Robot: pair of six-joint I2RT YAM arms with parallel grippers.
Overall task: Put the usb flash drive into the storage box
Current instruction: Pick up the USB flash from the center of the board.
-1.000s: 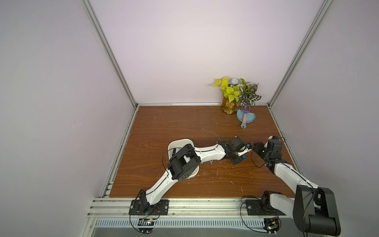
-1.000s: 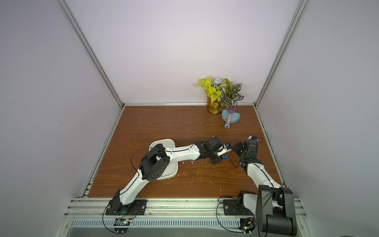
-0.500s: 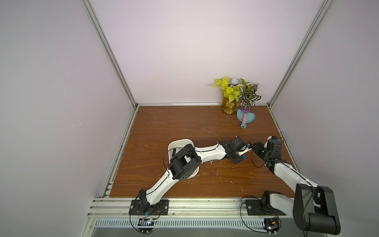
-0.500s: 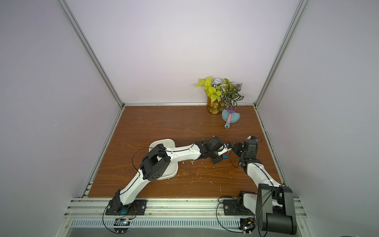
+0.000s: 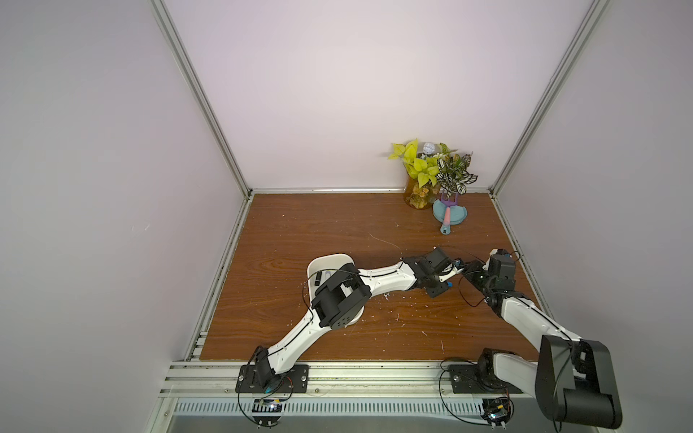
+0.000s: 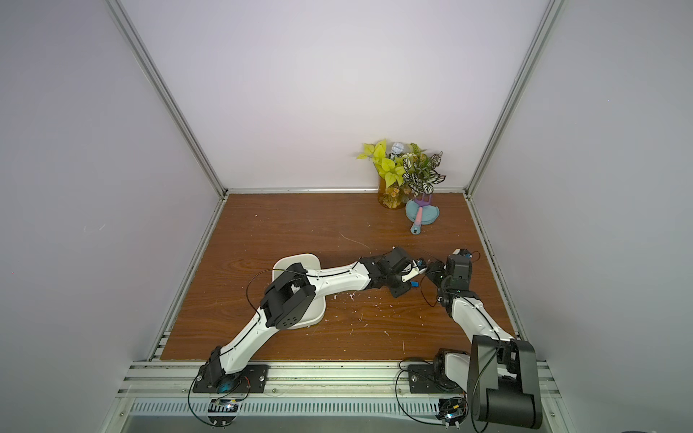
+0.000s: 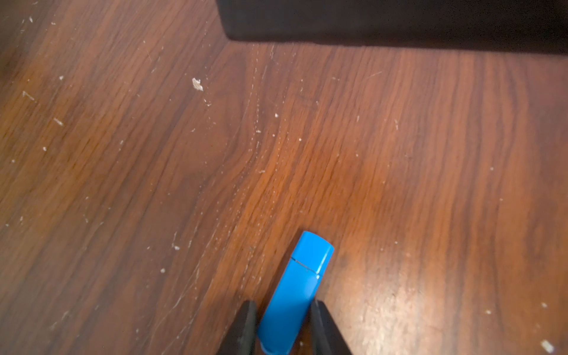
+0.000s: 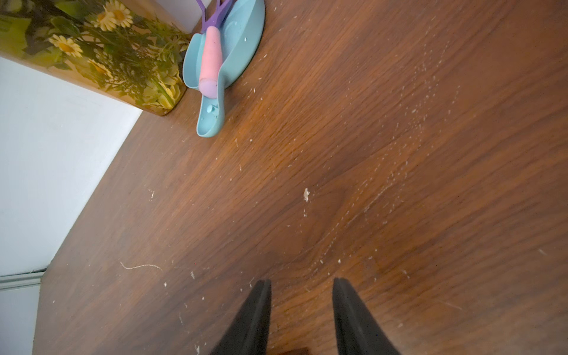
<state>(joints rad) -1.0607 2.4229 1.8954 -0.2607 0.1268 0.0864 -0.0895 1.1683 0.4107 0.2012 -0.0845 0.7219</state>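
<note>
The usb flash drive (image 7: 302,276) is a blue capped stick, and my left gripper (image 7: 282,307) is closing on its body, with the cap end sticking out past the fingertips low over the wood. In both top views it shows as a blue speck (image 5: 449,285) (image 6: 414,285) under the left gripper (image 5: 442,289), at the right of the table. My right gripper (image 5: 468,269) (image 8: 302,282) hangs open and empty just right of it. The storage box (image 5: 330,259) (image 6: 298,258), a shallow white tray, lies left of centre, largely hidden by the left arm's elbow.
A small black stick (image 5: 319,278) lies in the tray. A vase of plants (image 5: 418,195) and a light blue dish (image 5: 455,215) with a pink-handled tool (image 8: 210,61) stand at the back right. A black part (image 7: 393,21) looms close ahead of the left gripper. White crumbs speckle the wood.
The left gripper and the blue drive have shifted very slightly toward the right gripper. The right arm has hardly moved.
</note>
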